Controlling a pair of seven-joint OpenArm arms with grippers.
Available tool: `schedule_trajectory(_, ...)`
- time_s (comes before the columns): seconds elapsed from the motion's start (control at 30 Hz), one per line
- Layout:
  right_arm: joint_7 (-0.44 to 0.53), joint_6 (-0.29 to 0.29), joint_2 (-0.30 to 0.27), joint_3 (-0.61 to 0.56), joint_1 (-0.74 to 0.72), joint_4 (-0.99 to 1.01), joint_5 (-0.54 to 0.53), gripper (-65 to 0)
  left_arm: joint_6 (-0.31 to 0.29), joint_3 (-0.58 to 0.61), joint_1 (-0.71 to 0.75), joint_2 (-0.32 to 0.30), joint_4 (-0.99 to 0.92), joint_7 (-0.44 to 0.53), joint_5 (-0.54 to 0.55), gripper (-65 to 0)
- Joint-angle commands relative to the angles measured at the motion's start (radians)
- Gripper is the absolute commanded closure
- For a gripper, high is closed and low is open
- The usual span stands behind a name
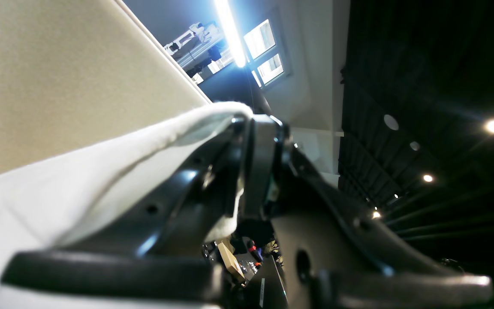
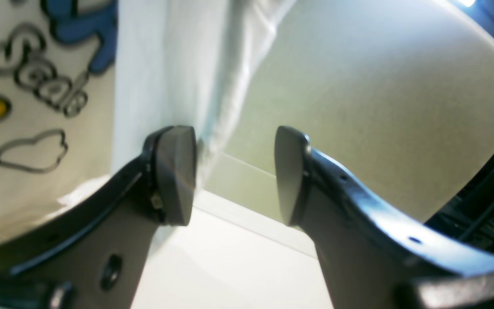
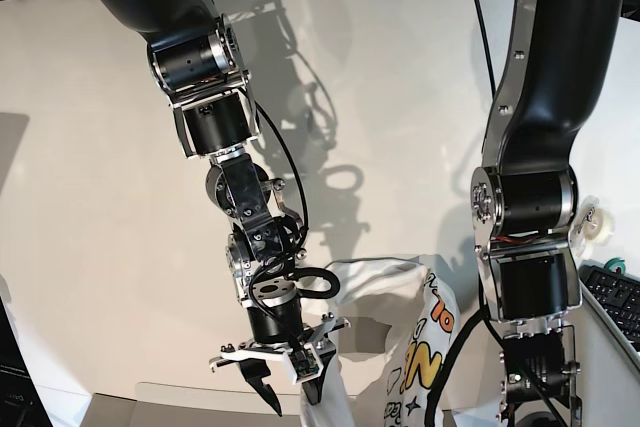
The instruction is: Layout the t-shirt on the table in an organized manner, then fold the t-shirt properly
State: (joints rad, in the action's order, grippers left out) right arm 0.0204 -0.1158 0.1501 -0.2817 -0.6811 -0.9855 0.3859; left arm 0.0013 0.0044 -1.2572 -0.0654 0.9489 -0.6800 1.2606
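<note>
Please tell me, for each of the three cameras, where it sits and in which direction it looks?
Left wrist: behind the shut left gripper, looking up at ceiling lights; it pinches the t-shirt.
Right wrist: behind the open right gripper, facing the shirt's print and the table.
Base: above, looking down on both arms.
Shared: the t-shirt appears in all three views.

T-shirt (image 3: pixel 400 292): soft matt white cloth, printed. Table (image 3: pixel 100 197): smooth, matt white. Right gripper (image 2: pixel 234 171): glossy black plastic fingers, matt dark pads.
</note>
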Motion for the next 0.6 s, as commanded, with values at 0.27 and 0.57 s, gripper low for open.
schedule_trajectory(0.27, 0.028, -0.011, 0.007, 0.003, -0.087, 0.017, -0.005, -29.8, -0.014, -0.004, -0.052, -0.003, 0.022, 0.018, 0.051, -0.2)
schedule_trajectory(0.57, 0.029, -0.005, 0.007, 0.003, -0.104, 0.058, -0.006, -29.8, -0.014, -0.004, -0.052, -0.017, 0.015, 0.018, 0.078, -0.2)
